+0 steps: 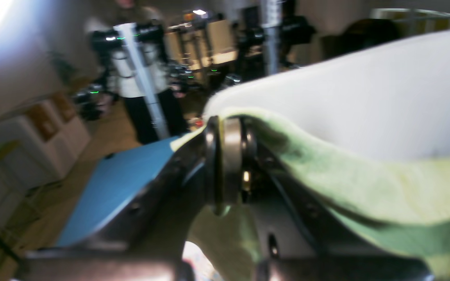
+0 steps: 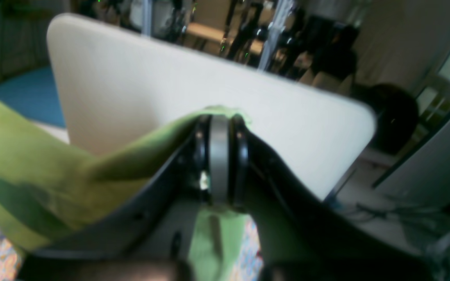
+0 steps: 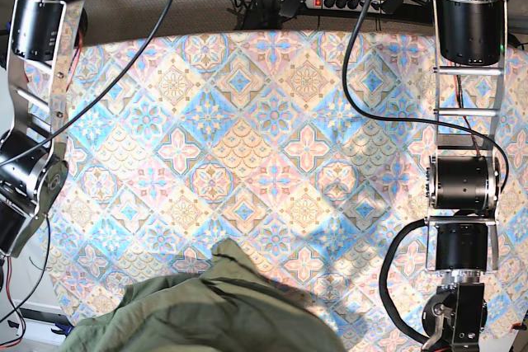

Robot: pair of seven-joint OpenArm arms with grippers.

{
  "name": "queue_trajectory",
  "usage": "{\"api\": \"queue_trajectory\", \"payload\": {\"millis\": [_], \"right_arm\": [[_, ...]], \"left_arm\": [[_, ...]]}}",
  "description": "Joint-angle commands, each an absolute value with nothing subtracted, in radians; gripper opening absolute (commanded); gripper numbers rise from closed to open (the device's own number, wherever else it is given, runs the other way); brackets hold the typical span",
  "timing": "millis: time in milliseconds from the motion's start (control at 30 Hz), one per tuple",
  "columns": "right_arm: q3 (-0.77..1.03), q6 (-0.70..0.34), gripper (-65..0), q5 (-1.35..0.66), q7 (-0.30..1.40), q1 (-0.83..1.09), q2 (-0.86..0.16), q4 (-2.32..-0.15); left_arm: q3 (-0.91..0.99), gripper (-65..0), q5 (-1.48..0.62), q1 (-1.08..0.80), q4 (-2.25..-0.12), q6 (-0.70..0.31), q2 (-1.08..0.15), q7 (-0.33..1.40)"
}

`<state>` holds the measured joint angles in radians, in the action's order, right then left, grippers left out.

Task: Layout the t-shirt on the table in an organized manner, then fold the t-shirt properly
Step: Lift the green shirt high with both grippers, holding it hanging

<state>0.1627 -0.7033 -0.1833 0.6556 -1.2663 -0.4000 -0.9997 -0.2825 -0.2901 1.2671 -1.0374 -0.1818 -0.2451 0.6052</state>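
My wrist views are blurred. Both my jaws are raised, left and right each clenched on the t-shirt, cut off at the counter edge.

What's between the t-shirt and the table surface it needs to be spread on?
Nothing visible. Both the left gripper and right gripper are shut on the t-shirt, and the patterned table shows no objects lying on it.
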Motion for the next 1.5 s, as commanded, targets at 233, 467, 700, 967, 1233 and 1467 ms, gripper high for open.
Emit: {"api": "queue_trajectory", "payload": {"millis": [233, 467, 700, 967, 1233, 1467], "right_arm": [[0.166, -0.698, -64.4, -0.203, 0.61, -1.306, -0.467, -1.038], [0.159, -0.698, -64.4, -0.202, 0.542, -1.306, -0.481, -0.977], [0.157, -0.698, -64.4, -0.2, 0.478, -1.306, -0.481, -0.889], [0.157, -0.698, -64.4, -0.2, 0.458, -1.306, -0.476, -0.872], [0.084, -0.698, -64.4, -0.2, 0.216, -1.306, -0.475, -0.739], [0.079, -0.698, -64.4, -0.2, 0.191, -1.306, -0.475, -0.73]], "left_arm": [[-0.277, -65.0, -0.308, 1.309, -1.096, -0.174, -0.295, 0.582], [-0.277, -65.0, -0.325, 1.309, -1.102, -0.171, -0.289, 0.584], [-0.277, -65.0, -0.315, 1.309, -1.101, -0.17, -0.289, 0.584], [-0.277, -65.0, -0.314, 1.309, -1.075, -0.165, -0.295, 0.576], [-0.275, -65.0, -0.314, 1.309, -1.018, -0.163, -0.271, 0.549], [-0.275, -65.0, -0.314, 1.309, -1.018, -0.163, -0.294, 0.549]]}}
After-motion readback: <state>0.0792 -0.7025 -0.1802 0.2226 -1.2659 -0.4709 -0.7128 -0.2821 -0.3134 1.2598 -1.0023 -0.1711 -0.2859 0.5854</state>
